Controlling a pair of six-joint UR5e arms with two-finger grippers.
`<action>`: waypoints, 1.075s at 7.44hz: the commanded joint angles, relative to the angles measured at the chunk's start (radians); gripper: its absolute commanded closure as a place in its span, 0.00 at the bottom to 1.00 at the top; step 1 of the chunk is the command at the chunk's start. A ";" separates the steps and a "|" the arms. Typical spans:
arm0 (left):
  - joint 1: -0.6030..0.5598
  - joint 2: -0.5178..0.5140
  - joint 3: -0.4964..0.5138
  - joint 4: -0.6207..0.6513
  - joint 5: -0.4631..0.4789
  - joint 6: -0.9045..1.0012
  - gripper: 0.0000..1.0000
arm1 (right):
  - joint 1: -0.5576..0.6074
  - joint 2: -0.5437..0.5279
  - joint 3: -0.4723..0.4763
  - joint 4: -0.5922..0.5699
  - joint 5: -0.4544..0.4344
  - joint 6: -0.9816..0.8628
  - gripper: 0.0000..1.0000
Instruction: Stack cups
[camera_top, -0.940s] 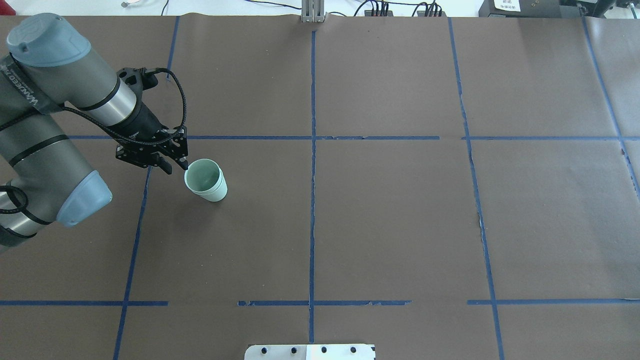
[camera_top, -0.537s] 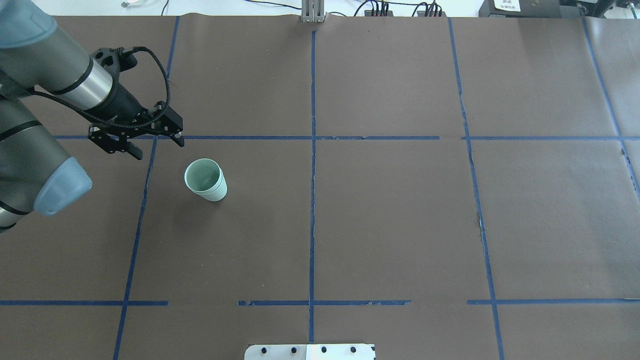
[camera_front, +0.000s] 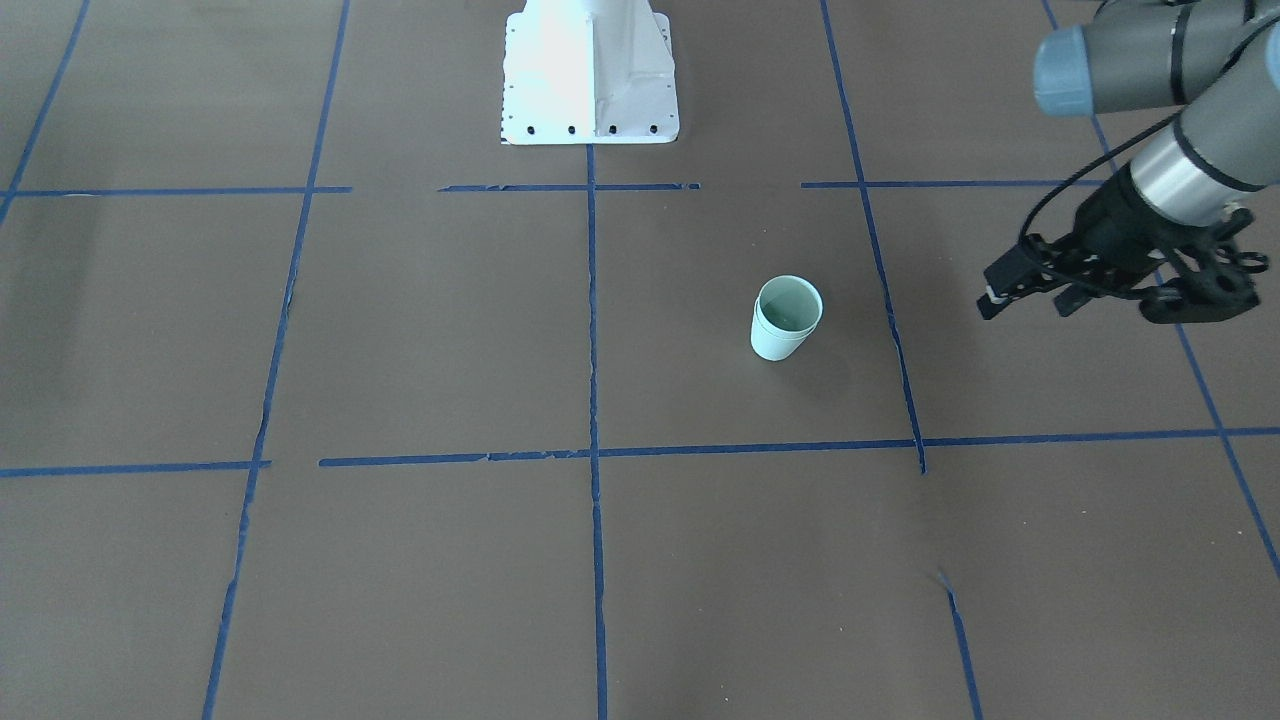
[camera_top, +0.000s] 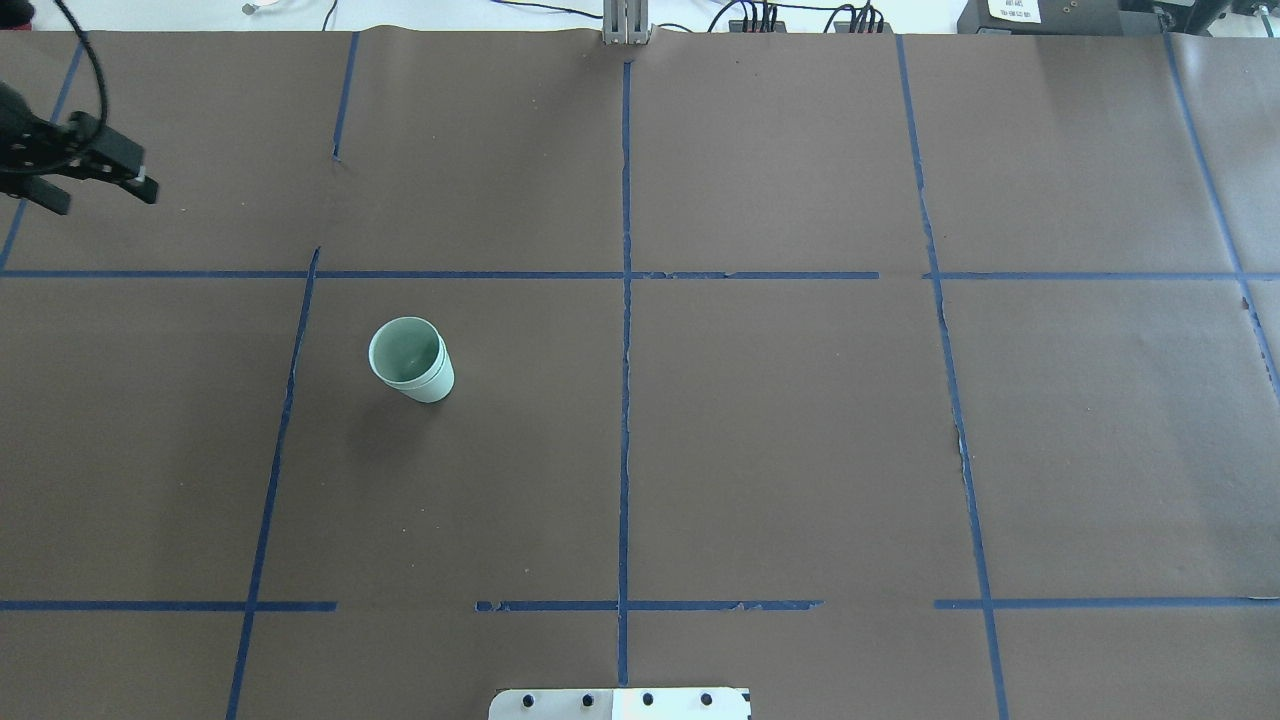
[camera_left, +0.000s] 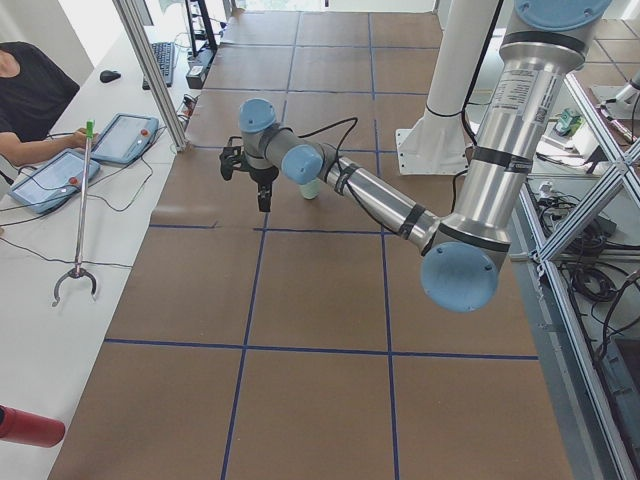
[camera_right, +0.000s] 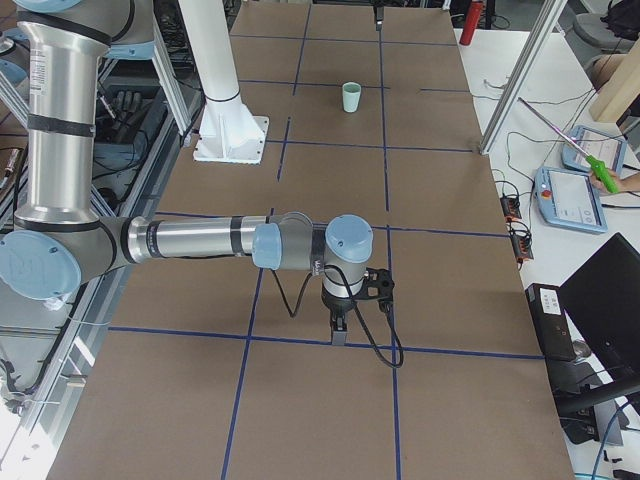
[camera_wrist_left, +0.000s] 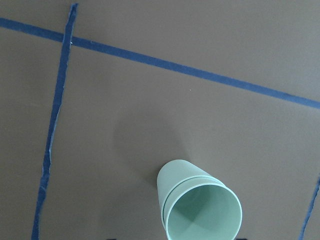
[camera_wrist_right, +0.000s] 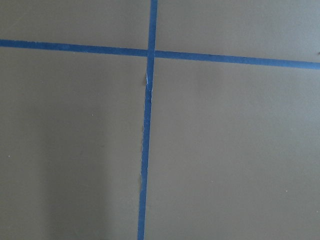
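Green cups: one sits inside the other, standing up on the brown table.
Left hand: open, holding nothing, well apart from the cups.
Right hand: cannot tell if open.

The nested cups stand on the brown table with bare surface all round — mouth uncovered from above. The left gripper, jaws spread, hangs well off toward the edge.
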 joint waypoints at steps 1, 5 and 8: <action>-0.170 0.075 0.138 0.001 0.003 0.326 0.00 | 0.000 0.000 0.000 -0.001 0.000 0.000 0.00; -0.331 0.255 0.203 0.004 0.011 0.612 0.00 | 0.000 0.000 0.001 0.000 0.000 0.000 0.00; -0.344 0.278 0.205 0.008 0.011 0.603 0.00 | 0.000 0.000 0.001 0.000 0.000 0.000 0.00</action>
